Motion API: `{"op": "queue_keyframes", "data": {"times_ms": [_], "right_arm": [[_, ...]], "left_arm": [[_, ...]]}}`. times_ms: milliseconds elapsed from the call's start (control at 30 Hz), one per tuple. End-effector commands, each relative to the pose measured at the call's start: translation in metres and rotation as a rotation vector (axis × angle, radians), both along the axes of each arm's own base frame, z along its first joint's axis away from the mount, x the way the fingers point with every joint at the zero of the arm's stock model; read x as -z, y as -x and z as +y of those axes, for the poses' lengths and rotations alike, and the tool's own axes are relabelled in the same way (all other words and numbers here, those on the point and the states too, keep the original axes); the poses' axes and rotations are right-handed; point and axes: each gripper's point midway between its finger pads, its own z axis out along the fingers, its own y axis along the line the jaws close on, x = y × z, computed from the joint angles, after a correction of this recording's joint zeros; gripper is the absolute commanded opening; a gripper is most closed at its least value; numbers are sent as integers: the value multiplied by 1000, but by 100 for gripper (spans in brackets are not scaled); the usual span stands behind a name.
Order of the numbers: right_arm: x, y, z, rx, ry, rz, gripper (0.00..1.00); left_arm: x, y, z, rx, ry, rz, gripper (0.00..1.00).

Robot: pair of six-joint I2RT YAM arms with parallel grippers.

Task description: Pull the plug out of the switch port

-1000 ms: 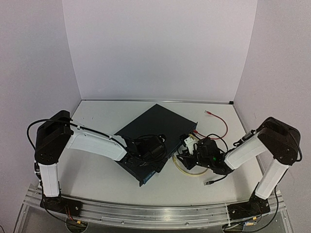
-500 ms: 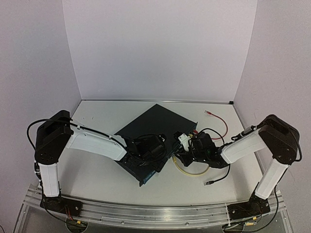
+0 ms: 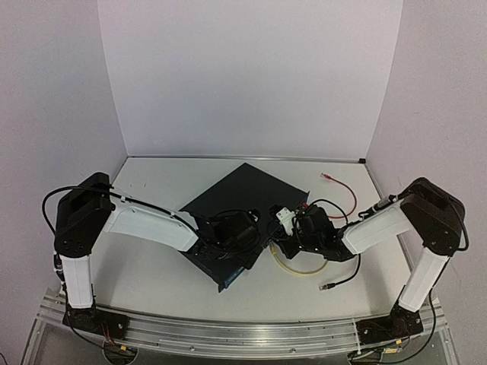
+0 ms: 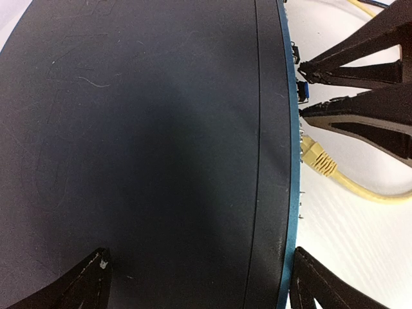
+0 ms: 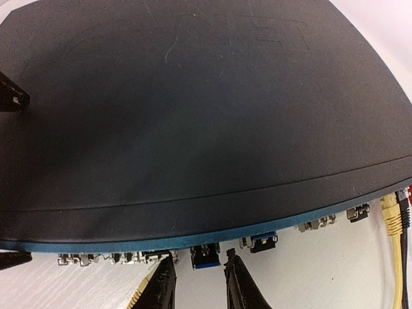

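Plug [image 5: 205,259], small and blue, sits in the port row of the switch [image 5: 193,109] lying mid-table [image 3: 152,262]; in the last second my right gripper [image 5: 199,267] slid in and narrowed round it, slim gaps left, no grip yet; left gripper [image 4: 198,261] splayed wide over the switch

Matt dark metal switch [image 4: 148,148] (faintly scratched), glossy yellow plastic cable [image 4: 317,156], white grained table [image 4: 367,238]

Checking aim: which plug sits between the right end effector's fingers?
The blue plug, directly between them; the yellow plug sits farther along the switch.
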Motion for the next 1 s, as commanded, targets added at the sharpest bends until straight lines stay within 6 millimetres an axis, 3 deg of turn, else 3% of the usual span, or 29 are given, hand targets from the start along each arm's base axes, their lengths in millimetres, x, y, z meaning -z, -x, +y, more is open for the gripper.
{"op": "queue_keyframes", "data": {"times_ms": [0,500,833,967], "right_arm": [[-9,-14,5,19,-2,-38,24],[-8,-21,11,26,-20,-29,18],[-12,-24,13,14,-19,-54,0],[-7,-19,11,-3,-14,-40,0]], "left_arm": [[79,36,39,9,-138,256,93],[80,38,41,8,-137,261,93],[83,40,45,0,-137,268,93],[86,39,49,-17,-150,266,93]]}}
